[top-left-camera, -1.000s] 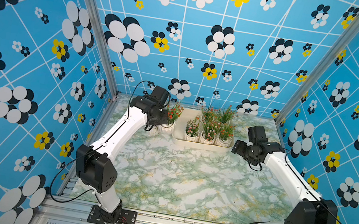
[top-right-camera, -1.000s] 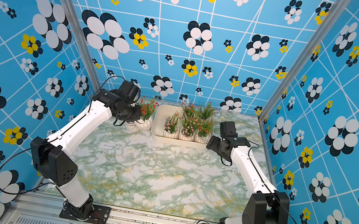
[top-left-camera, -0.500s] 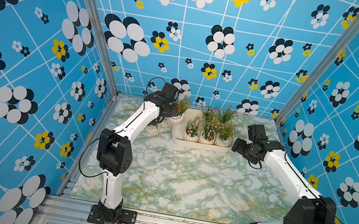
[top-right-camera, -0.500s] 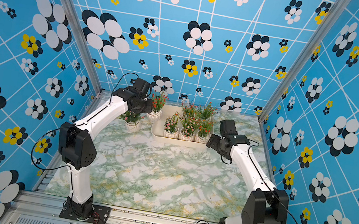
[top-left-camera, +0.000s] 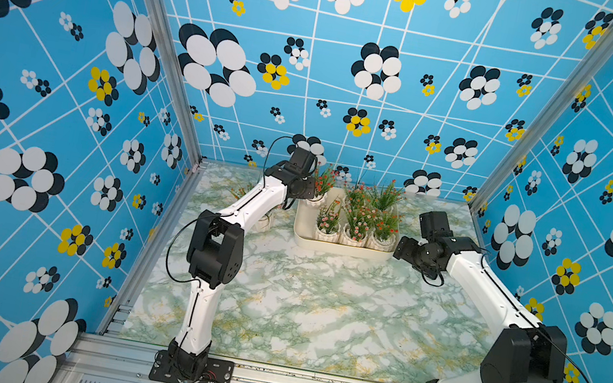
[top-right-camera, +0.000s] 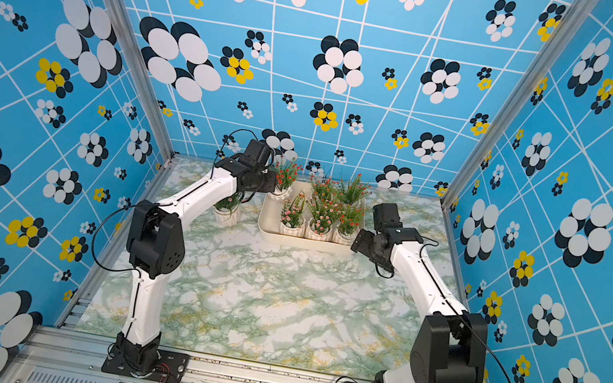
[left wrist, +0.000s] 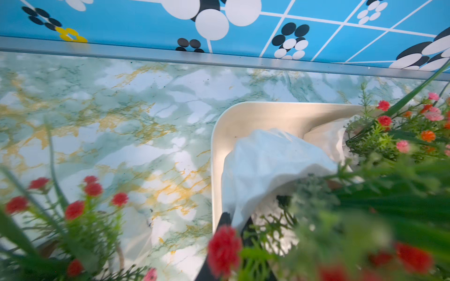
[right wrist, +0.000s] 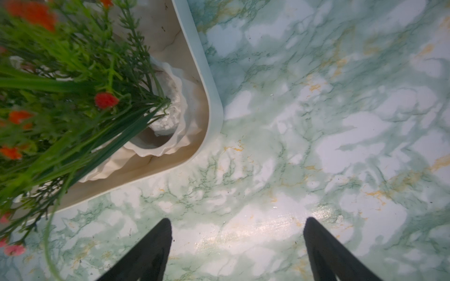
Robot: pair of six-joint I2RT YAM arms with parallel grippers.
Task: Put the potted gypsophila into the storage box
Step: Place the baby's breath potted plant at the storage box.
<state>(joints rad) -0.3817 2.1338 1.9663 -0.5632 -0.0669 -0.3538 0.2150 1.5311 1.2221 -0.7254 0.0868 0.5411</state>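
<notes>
A shallow cream-white plastic storage box (top-left-camera: 341, 250) with rounded corners and a smooth flared rim sits near the far edge of the glossy tabletop (top-left-camera: 318, 312), whose surface is patterned like green-and-white marble with gold veins. Inside the box, five small white fluted pots (top-left-camera: 352, 237) stand upright. They carry wiry green stems and tiny pink, orange and red pompom blooms. Three line the near wall, and two stand behind them at the middle and right.

The left claw (left wrist: 236, 217) is pinched onto the thin scalloped wall of the potted gypsophila (left wrist: 267, 165), a white ribbed pot with red blossoms. In the left wrist view its black fingers (left wrist: 224, 220) straddle the pot's rim. The pot is at the box's far left corner. Whether its base touches the box floor cannot be told.

A matching loose pot (top-right-camera: 227, 214) stands on the tabletop just beside the box's left wall, partly under the left arm.

The right claw (right wrist: 238, 220) is spread wide and holds nothing. Its two tapered matte-black fingers (right wrist: 151, 253) hang over bare marble close to the box's near right corner, where a shell-like corner pot (right wrist: 168, 116) shows chalky white filler
</notes>
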